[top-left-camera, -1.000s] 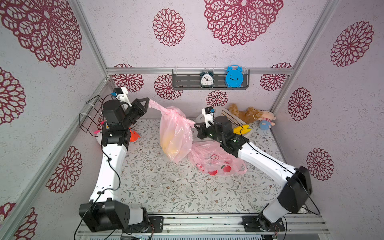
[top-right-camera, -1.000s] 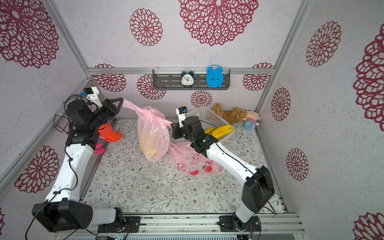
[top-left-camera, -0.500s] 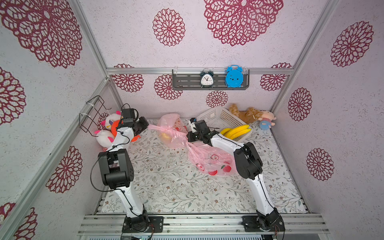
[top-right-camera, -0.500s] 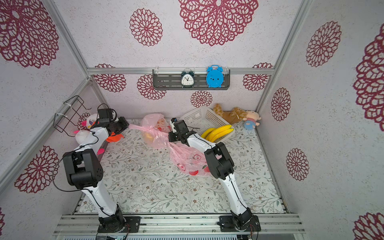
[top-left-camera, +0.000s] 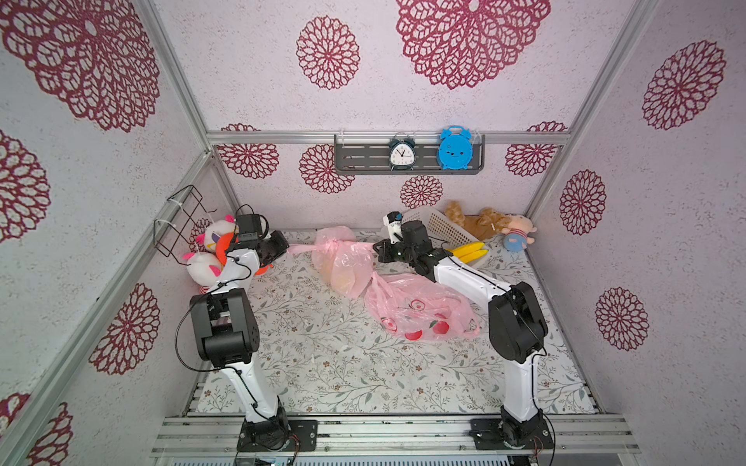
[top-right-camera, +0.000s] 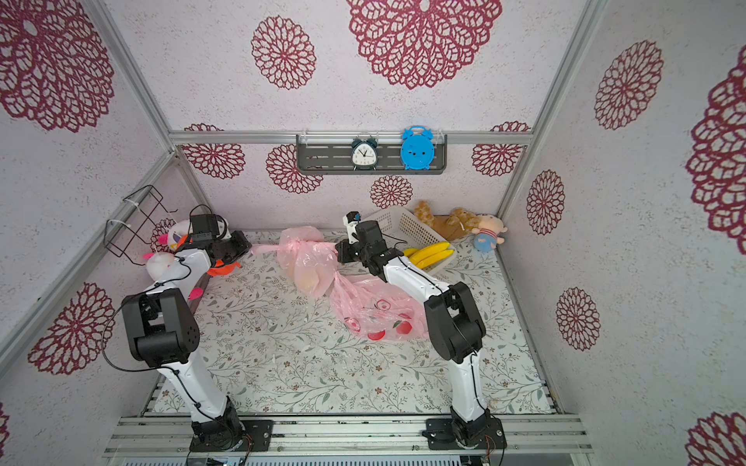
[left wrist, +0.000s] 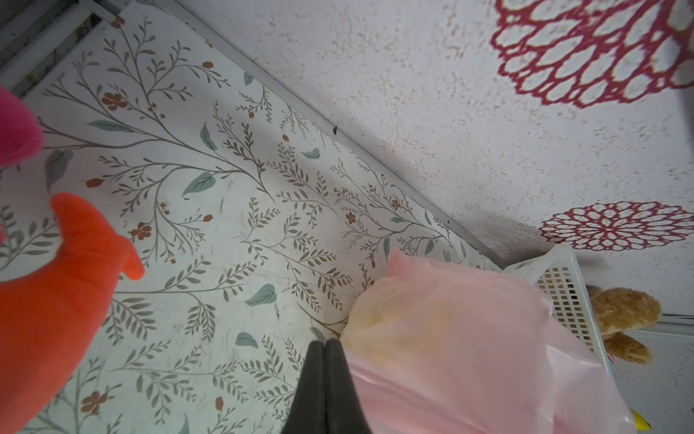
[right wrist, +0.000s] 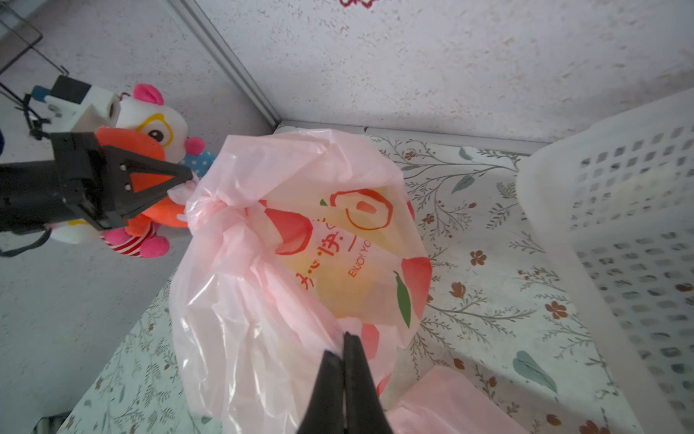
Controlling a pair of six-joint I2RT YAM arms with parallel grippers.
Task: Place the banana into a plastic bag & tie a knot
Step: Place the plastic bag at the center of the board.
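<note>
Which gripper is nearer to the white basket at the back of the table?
Right. The right gripper, shut on the pink bag, is close beside the white basket; the left gripper, also shut on the bag, is across the bag from it.

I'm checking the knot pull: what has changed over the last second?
Both arms dropped from a raised pose, bringing the filled pink bag down from hanging in the air onto the table by the back wall. The left gripper and right gripper stay shut on its handles, pulling opposite ways. The spare bag, bananas and basket did not move.
</note>
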